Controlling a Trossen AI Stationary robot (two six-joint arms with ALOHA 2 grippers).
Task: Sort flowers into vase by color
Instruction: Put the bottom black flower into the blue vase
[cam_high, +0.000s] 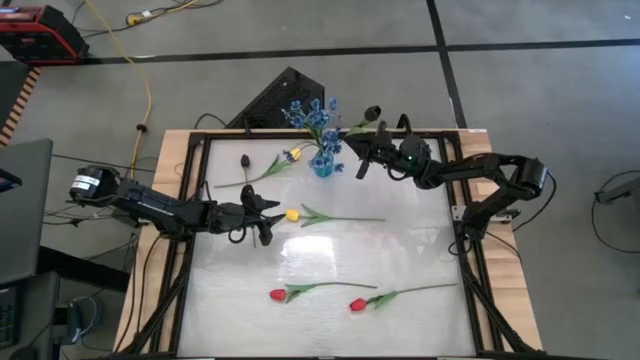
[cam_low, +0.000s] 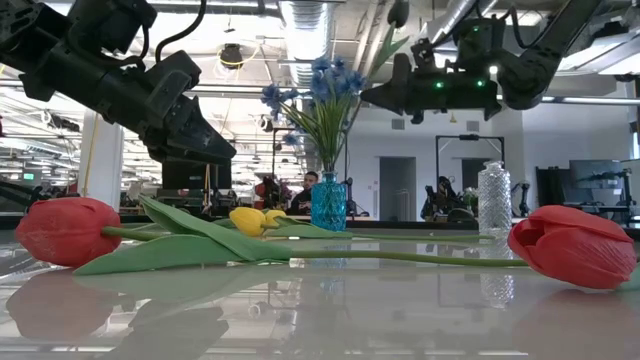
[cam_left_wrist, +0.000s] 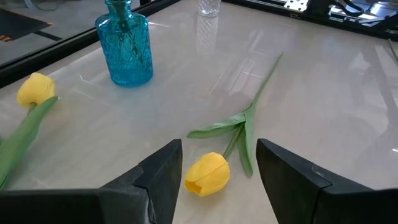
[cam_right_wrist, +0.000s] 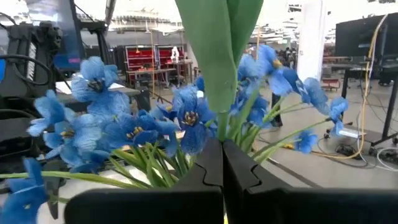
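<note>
This looks like a big robot lab or workshop. The shiny white table (cam_high: 330, 260) stands on a bare grey concrete floor (cam_high: 540, 100) with a long yellow cable (cam_high: 148, 95) lying on it. Far behind are bright ceiling lights (cam_low: 305, 30), red racks (cam_right_wrist: 146, 59) and a sitting person (cam_low: 305, 192).

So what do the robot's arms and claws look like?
Both arms are black with chunky joints and black cables along them. The left gripper has two flat, dark, wedge-shaped fingers. The right gripper has the same dark fingers, and tiny green lights glow on the right arm behind it.
</note>
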